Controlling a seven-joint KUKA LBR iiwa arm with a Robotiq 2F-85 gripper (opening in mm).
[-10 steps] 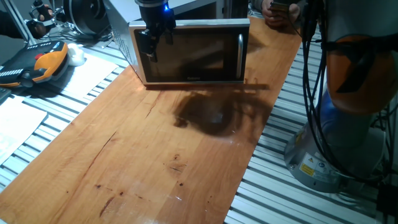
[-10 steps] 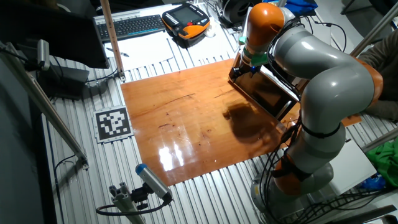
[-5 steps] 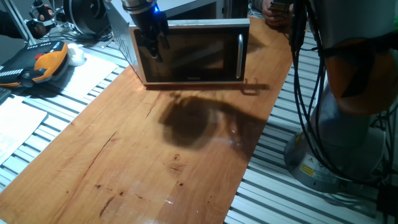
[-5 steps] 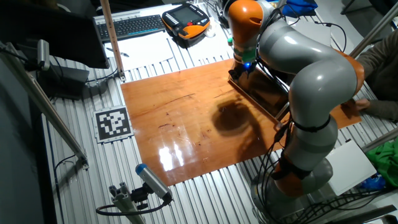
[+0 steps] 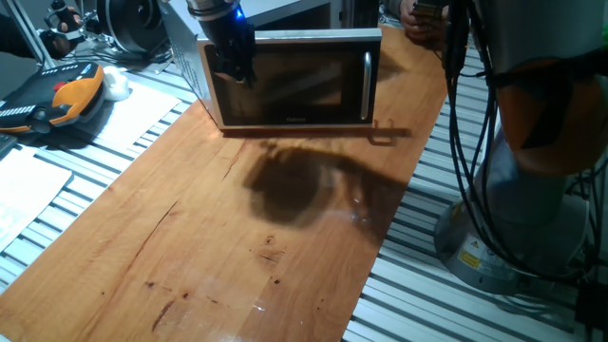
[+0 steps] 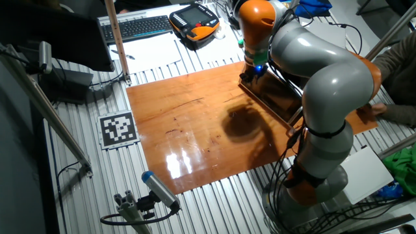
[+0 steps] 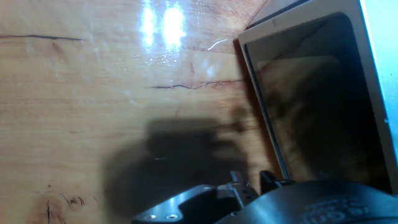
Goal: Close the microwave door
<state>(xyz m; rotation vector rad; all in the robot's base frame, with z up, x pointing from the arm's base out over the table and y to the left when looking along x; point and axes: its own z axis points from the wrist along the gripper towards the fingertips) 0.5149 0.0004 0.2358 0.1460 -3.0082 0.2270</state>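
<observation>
Fingers of the gripper (image 5: 234, 68) are hanging in front of the upper left part of the microwave door (image 5: 294, 81), on the side away from the handle, and I cannot tell if they are spread or pressed together, because they are showing only as a dark shape against the dark glass. To the right of them, the door is standing open, away from the front of the microwave (image 5: 190, 52), which is standing at the far end of the wooden table (image 5: 237, 237). Its vertical silver bar handle (image 5: 367, 84) is sitting near the right edge of the door. Further right, the grey and orange arm (image 6: 325, 84) is reaching over the microwave in the other fixed view.
</observation>
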